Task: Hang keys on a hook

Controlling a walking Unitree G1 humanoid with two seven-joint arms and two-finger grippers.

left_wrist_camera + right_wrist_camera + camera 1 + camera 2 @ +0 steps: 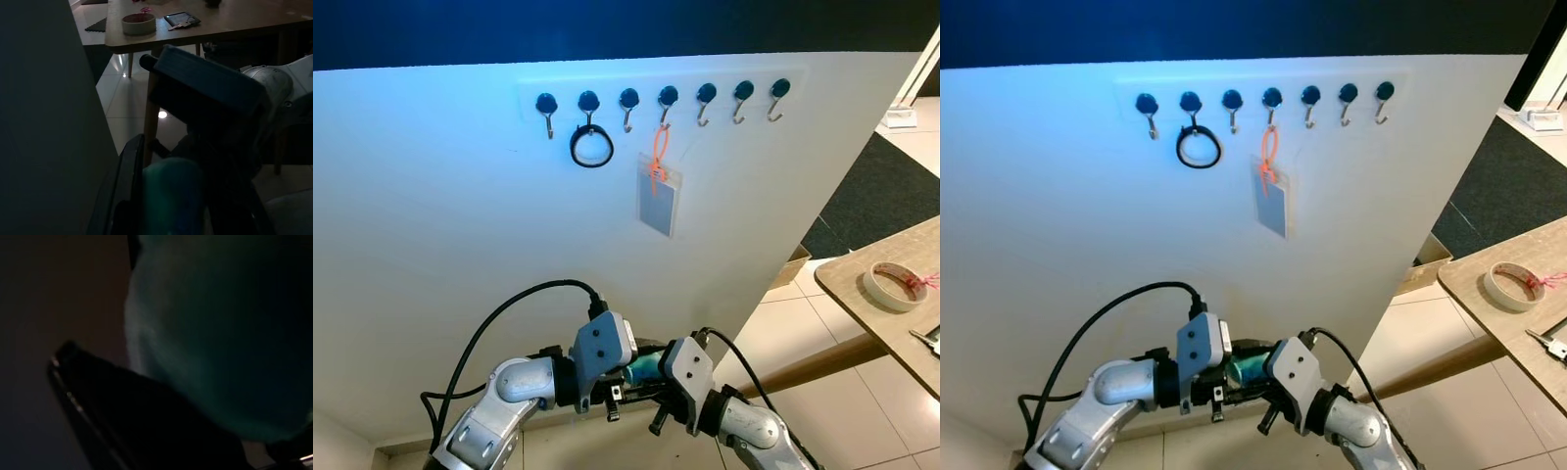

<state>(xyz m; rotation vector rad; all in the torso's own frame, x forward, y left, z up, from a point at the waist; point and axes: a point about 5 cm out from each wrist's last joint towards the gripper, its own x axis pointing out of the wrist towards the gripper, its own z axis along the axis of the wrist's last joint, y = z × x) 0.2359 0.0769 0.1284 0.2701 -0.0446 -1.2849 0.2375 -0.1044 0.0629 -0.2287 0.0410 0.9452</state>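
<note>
A white rail of several blue-capped hooks [661, 96] runs along the top of a white board. One hook carries a black ring [591, 147]. Another carries a clear badge [657, 196] on an orange strap. Low in front of the board my two grippers meet tip to tip around a teal object [641, 370]. My left gripper [628, 377] is shut on it; in the left wrist view the teal object [171, 196] sits beside one black finger [128, 181]. My right gripper [654, 384] faces it from the right, and the teal object [220, 333] looms dark and close in the right wrist view.
A wooden table [862, 294] stands at the right with a tape roll [896, 285] on it. The left wrist view shows the same table [215, 29] with a phone and keys [182, 19]. Tiled floor lies below, a dark mat behind.
</note>
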